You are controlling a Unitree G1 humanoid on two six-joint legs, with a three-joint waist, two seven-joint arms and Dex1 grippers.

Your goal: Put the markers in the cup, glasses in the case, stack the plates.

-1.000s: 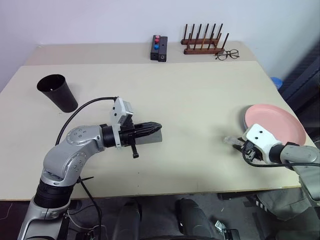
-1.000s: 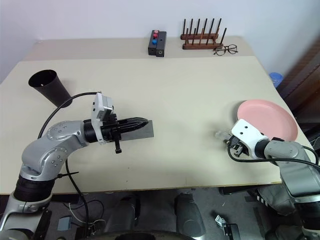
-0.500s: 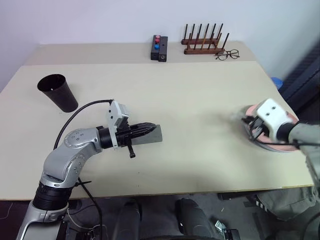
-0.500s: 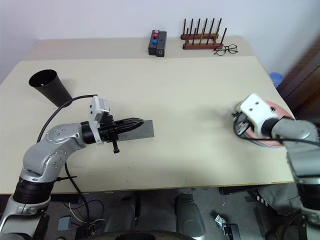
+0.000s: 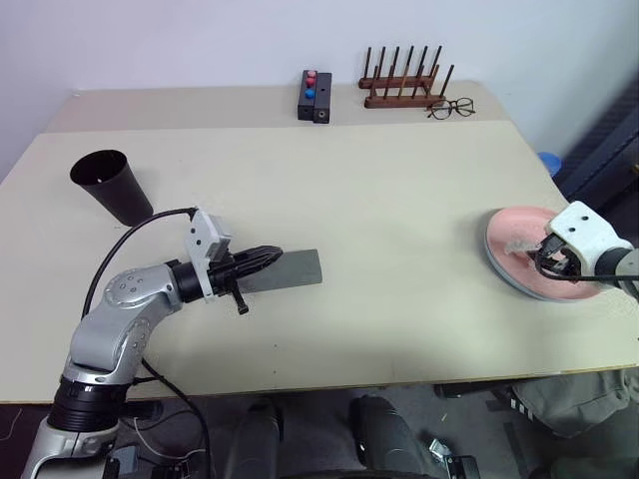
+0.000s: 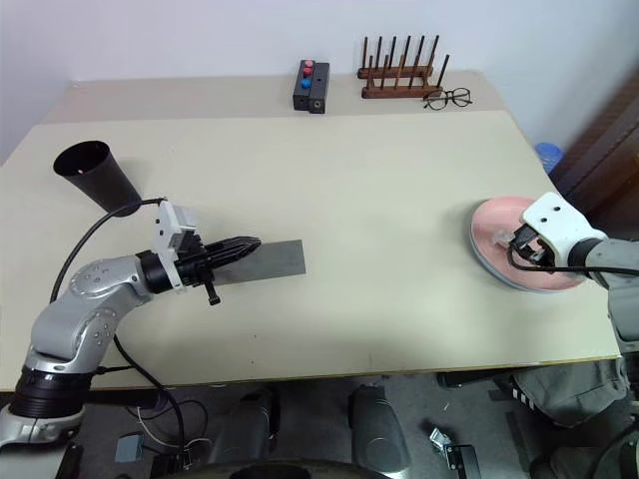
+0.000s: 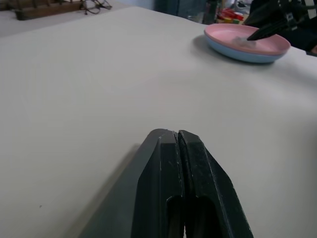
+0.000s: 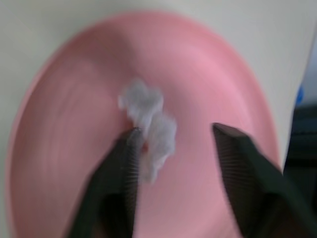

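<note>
On the table (image 5: 399,220), left end effector (image 5: 268,256) closed; right end effector (image 8: 173,144) apart over pink plate (image 8: 208,74).

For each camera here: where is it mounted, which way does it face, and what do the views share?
Left and right eye views: on the head, looking forward and down over the table; both arms show.
Left wrist view: on the left arm, looking level along the shut left gripper above the grey case.
Right wrist view: on the right arm, looking down past the open right gripper at the pink plate.
Shared: the pink plate atop the blue plate.
</note>
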